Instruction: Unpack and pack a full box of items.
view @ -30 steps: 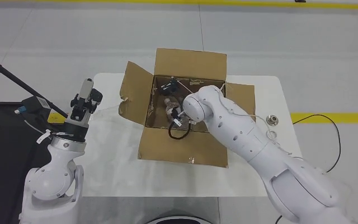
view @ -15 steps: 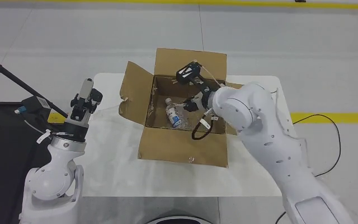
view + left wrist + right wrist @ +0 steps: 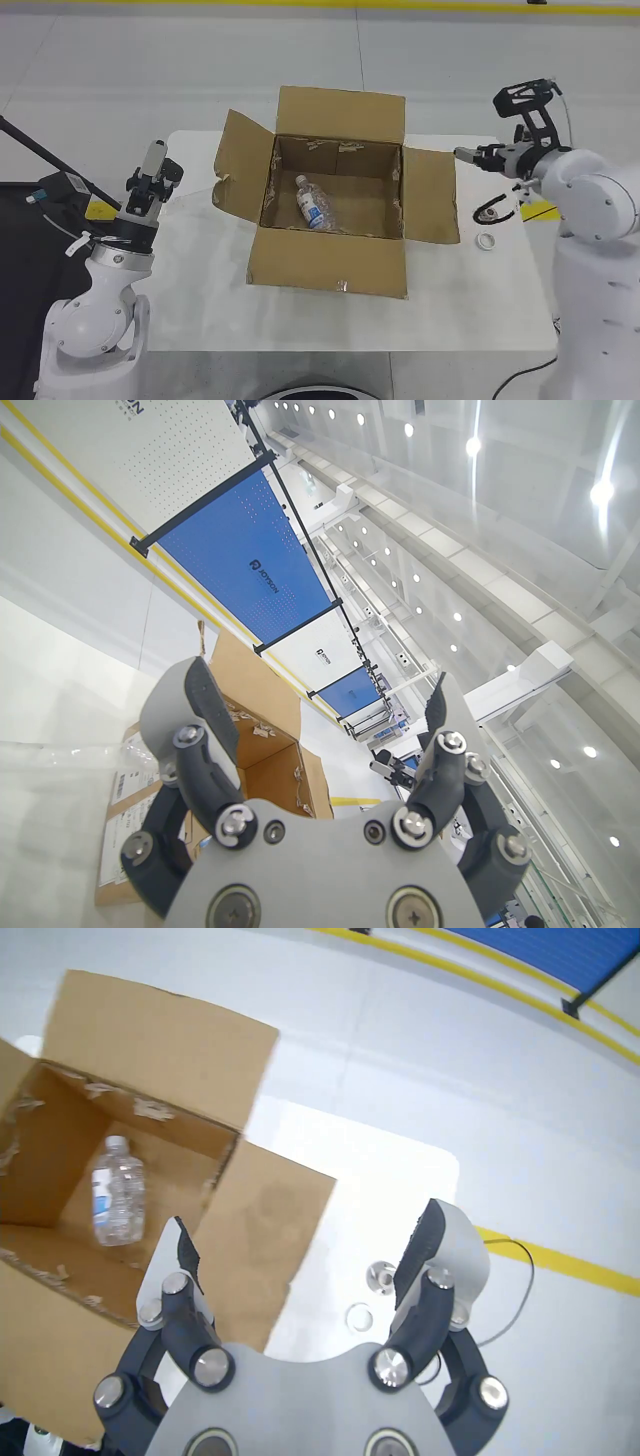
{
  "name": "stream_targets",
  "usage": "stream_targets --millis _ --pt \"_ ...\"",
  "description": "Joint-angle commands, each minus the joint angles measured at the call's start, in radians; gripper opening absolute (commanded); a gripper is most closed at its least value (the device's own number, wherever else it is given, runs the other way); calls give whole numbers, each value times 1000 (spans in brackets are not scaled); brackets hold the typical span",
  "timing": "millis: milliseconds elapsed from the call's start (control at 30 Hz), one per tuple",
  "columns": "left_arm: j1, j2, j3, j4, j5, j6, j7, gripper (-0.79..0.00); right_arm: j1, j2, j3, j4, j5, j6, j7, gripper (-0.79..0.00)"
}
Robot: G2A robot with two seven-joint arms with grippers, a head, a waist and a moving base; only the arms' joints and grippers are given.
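Right arm [image 3: 595, 195] white, rounded — claw [image 3: 302, 1233] grey-plated, black ribbed pads [image 3: 421, 1238], silver screws [image 3: 214, 1364].

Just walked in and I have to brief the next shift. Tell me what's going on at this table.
A two-armed robot has an open cardboard box before it on the table. One plastic bottle lies on its side inside. The right gripper is open and holds nothing, out past the box's right flap, near a small metal piece and a clear ring on the table. The left gripper is open too, off to the box's left, pointing upward.
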Motion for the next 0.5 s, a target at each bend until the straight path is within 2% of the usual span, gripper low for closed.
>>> stream_targets --millis 0,267,467 --pt "0 0 0 0 0 0 0 0 -3 7 25 49 -35 -6 7 0" --pt "0 0 0 0 0 0 0 0 -2 28 62 219 -121 -9 56 0" --pt "0 0 0 0 0 0 0 0 -1 28 62 221 -126 -7 56 0"
